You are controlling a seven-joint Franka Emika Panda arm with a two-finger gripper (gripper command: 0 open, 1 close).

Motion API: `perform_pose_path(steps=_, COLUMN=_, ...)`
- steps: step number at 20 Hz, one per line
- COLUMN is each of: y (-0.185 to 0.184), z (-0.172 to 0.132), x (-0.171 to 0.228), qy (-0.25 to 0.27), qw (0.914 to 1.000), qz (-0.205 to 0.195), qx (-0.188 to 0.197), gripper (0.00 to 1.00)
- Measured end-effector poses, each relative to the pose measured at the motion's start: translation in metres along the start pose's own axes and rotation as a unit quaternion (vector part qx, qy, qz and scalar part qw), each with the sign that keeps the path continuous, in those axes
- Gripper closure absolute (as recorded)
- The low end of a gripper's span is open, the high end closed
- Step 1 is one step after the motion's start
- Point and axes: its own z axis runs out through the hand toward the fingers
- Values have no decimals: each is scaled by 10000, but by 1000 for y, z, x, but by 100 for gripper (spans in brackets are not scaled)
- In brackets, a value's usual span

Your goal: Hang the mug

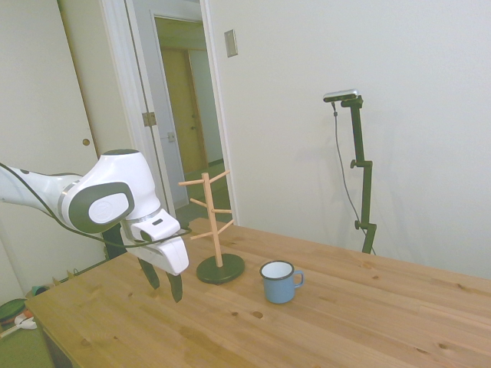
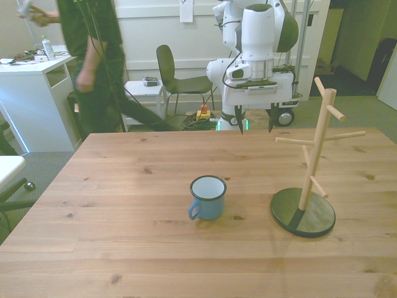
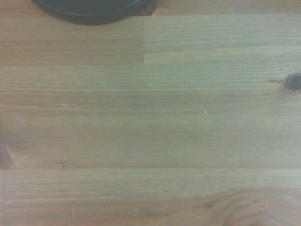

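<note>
Spread wide and holding nothing, the pincer (image 2: 255, 119) hangs with its dark fingers (image 1: 176, 286) pointing down over the far side of the wooden table (image 2: 124, 186), above bare boards. Its two fingers stand well apart in the front view, with nothing between them. Nearer the camera in that view, the mug (image 2: 207, 197) stands upright on the table around the middle, its white inside showing and its small loop handle turned toward the front view's left. To the front view's right of the mug, and apart from it, stands the wooden mug tree (image 2: 316, 155) on a dark round base (image 2: 303, 213), with pegs slanting off a single post. No mug hangs on any peg. In the side view the mug (image 1: 280, 281) sits just beside the base (image 1: 220, 268). From the wrist, only wood grain and a dark curved edge (image 3: 91, 12), blurred, come into sight. Beyond the table a person (image 2: 93, 62) stands near a white desk (image 2: 37, 68), beside a dark chair (image 2: 177, 77).
</note>
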Motion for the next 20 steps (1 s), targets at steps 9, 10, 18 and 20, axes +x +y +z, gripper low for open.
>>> perform_pose_path(steps=9, y=-23, z=-45, x=66, qy=8, qw=9969, qz=754, qx=237, gripper=0)
perform_pose_path(steps=10, y=-25, z=-40, x=75, qy=-47, qw=9958, qz=889, qx=217, gripper=0)
perform_pose_path(steps=18, y=-2, z=-24, x=156, qy=-436, qw=9784, qz=1996, qx=327, gripper=0)
perform_pose_path(steps=20, y=19, z=-18, x=173, qy=-458, qw=9732, qz=2237, qx=281, gripper=0)
